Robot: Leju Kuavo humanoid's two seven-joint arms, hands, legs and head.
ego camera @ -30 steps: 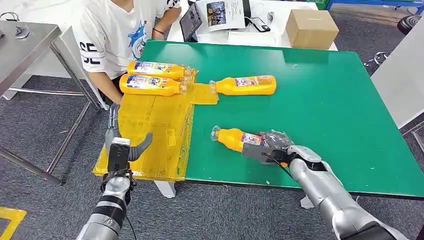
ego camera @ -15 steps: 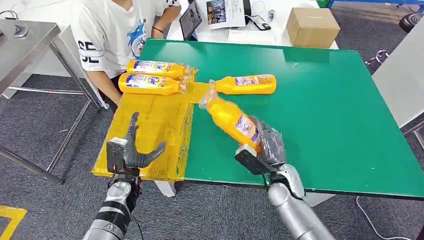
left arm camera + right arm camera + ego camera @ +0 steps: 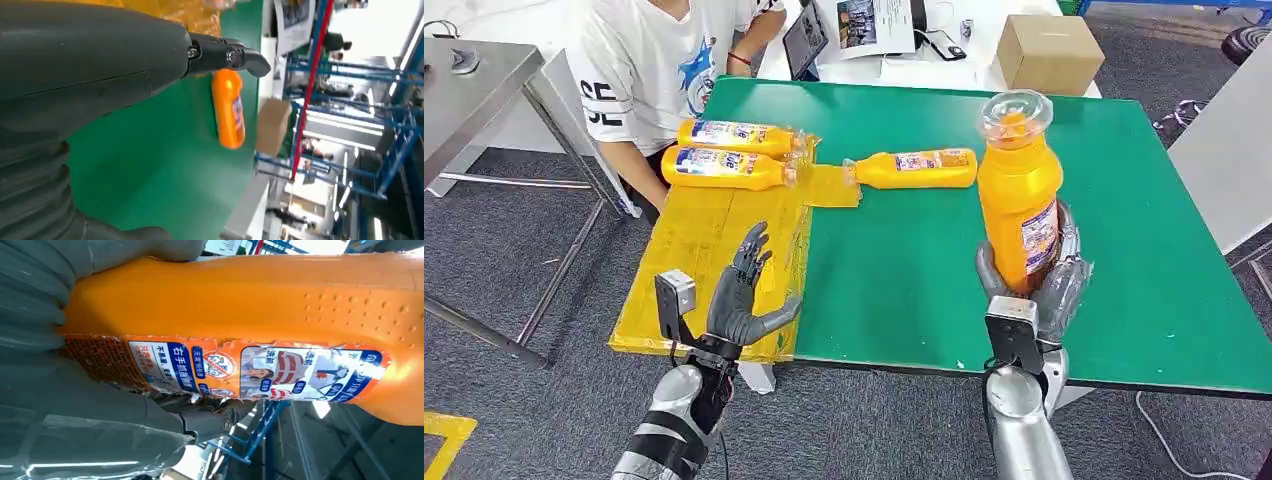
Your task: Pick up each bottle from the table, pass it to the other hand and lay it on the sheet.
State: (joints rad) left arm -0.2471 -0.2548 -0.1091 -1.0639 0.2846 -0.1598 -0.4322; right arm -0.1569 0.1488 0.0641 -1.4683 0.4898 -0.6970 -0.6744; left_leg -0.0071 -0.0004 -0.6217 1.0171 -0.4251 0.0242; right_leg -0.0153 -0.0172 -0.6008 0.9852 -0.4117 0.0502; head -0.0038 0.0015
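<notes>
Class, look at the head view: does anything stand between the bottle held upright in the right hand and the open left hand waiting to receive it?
Nothing visible does. Between the held bottle and the left hand lies only bare green table.

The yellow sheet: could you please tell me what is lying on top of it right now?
Two orange bottles lie side by side at the far end of the sheet. The open left hand hovers over its near edge, hiding part of it.
</notes>
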